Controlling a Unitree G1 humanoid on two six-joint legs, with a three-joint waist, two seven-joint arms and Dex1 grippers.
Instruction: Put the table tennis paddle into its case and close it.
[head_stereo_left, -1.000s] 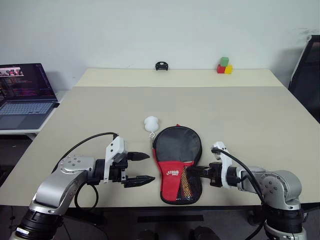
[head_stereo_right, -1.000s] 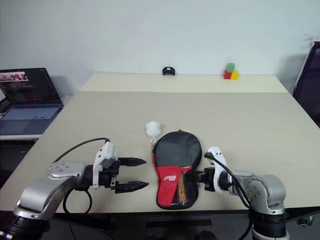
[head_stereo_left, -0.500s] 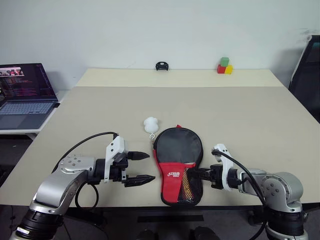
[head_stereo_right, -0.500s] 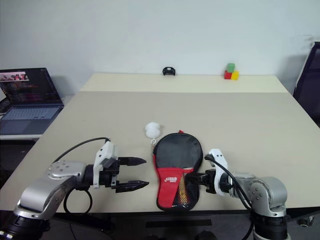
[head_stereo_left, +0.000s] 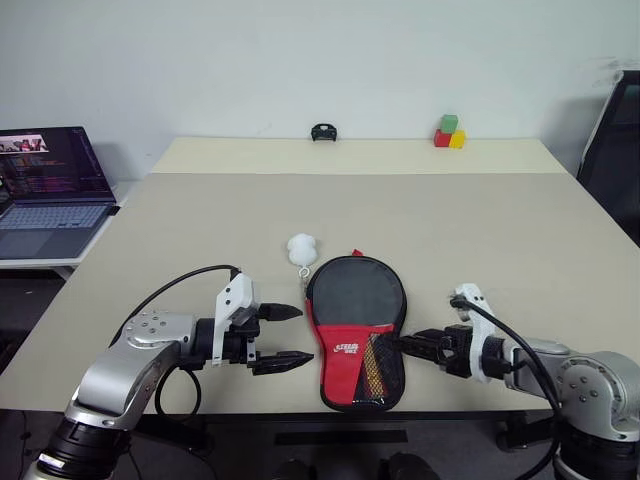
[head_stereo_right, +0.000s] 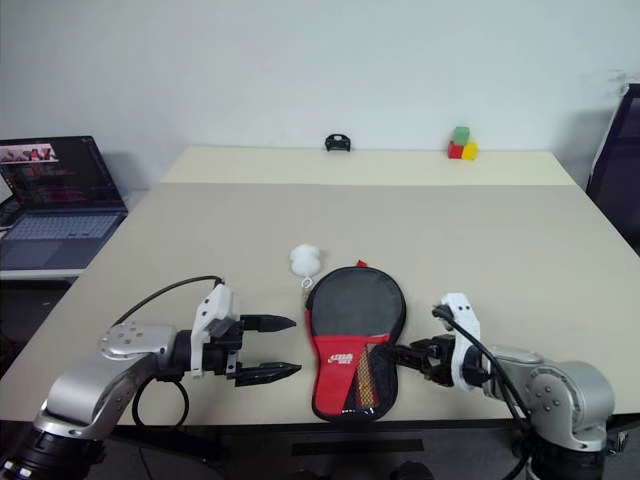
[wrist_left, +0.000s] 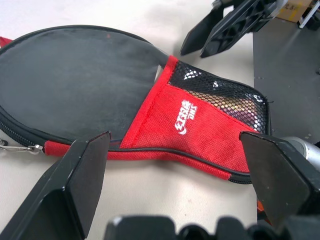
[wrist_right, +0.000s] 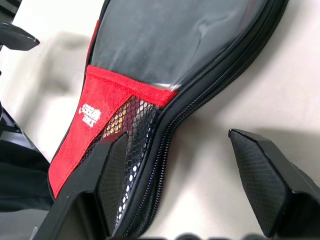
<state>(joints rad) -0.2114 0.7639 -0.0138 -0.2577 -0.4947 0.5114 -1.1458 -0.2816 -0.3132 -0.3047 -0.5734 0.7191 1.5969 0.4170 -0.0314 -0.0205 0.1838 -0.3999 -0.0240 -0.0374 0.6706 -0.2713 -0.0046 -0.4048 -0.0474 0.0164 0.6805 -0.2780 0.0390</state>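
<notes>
The case (head_stereo_left: 356, 330) lies flat near the table's (head_stereo_left: 520, 230) front edge, its zip looking shut along the side I can see and its round end toward twelve o'clock, a small white ball (head_stereo_left: 302, 247) clipped at its eleven. I cannot see the table tennis paddle; I judge it is zipped inside. My left gripper (head_stereo_left: 281, 338) hovers at the case's nine o'clock, fingers wide and empty. My right gripper (head_stereo_right: 410, 354) sits at its four o'clock, fingers parted, gripping nothing. I judge closing done; next I would reach my left gripper to the white ball and my right over the case's right side
</notes>
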